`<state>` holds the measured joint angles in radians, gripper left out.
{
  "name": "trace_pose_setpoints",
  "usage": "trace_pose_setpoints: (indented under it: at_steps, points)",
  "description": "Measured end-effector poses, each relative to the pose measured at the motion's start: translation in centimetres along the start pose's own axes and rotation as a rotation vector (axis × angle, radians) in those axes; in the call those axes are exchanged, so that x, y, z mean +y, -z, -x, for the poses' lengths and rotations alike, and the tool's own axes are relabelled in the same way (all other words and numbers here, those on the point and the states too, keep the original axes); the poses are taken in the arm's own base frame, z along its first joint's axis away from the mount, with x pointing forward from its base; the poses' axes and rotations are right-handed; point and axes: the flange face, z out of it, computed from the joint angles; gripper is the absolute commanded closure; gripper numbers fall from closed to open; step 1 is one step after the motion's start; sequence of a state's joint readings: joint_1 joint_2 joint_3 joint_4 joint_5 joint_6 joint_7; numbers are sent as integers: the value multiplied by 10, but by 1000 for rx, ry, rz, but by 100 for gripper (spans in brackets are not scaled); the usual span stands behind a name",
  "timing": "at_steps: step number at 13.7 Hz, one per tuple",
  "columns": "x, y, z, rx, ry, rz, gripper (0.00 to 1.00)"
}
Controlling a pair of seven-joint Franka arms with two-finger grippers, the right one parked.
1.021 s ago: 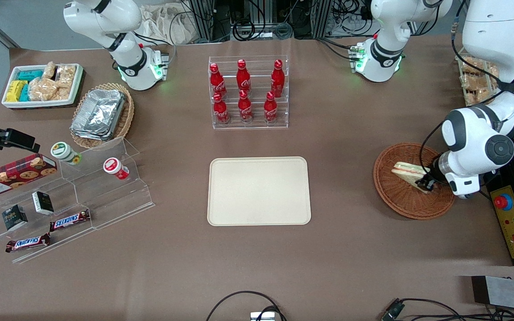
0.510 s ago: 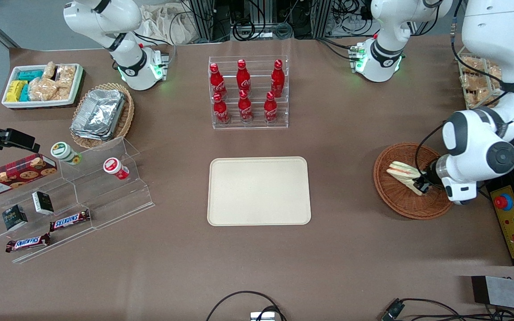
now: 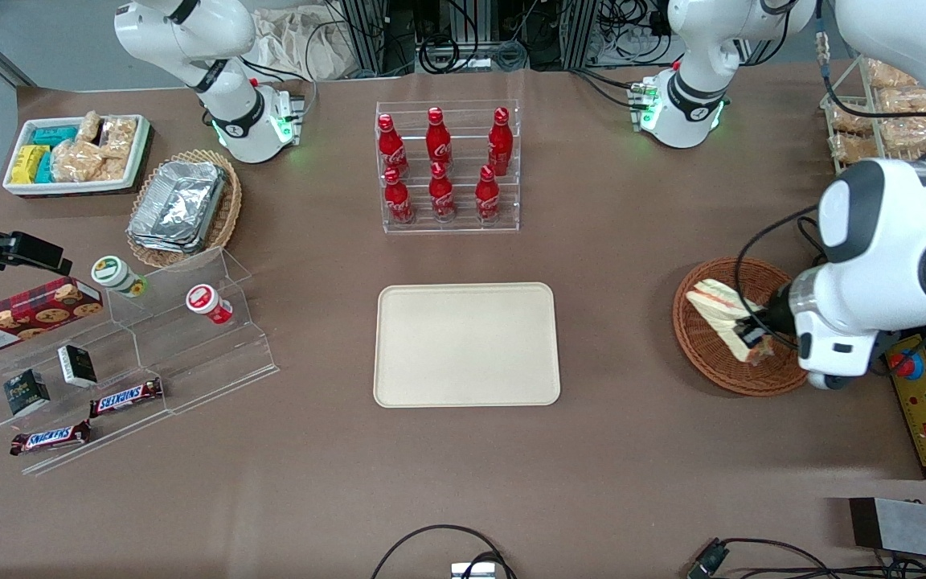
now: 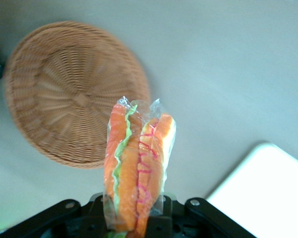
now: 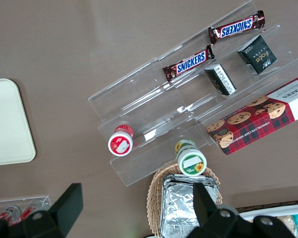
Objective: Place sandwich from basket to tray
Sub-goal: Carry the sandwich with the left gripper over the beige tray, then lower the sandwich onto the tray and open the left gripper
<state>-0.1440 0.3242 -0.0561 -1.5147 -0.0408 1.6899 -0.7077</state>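
Sandwich (image 3: 719, 315) hangs clear above the basket (image 3: 704, 362), clamped at one end in the gripper (image 3: 755, 336), so carry it level toward the tray (image 3: 466, 344), keeping the grip firm since the wrap looks slippery, lower before release.

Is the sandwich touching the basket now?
Apart. In the left wrist view the sandwich, held by the gripper, hangs clear above the basket, whose weave is bare.

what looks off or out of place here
Nothing stands out. The gripper holds the wrapped sandwich by one end, lifted clear above the basket; wrap looks intact, and the tray lies flat.
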Motion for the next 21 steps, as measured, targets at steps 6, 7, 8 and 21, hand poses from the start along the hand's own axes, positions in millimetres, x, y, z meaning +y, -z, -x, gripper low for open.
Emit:
trace_pose_setpoints:
  at_steps: [6,7,8,21]
  points:
    - [162,-72,145,2,-342,-46,100]
    - [179,-96,154,4,-367,-47,100]
    - [193,-122,159,3,-385,-48,100]
    - [239,-237,134,9,-409,-43,0]
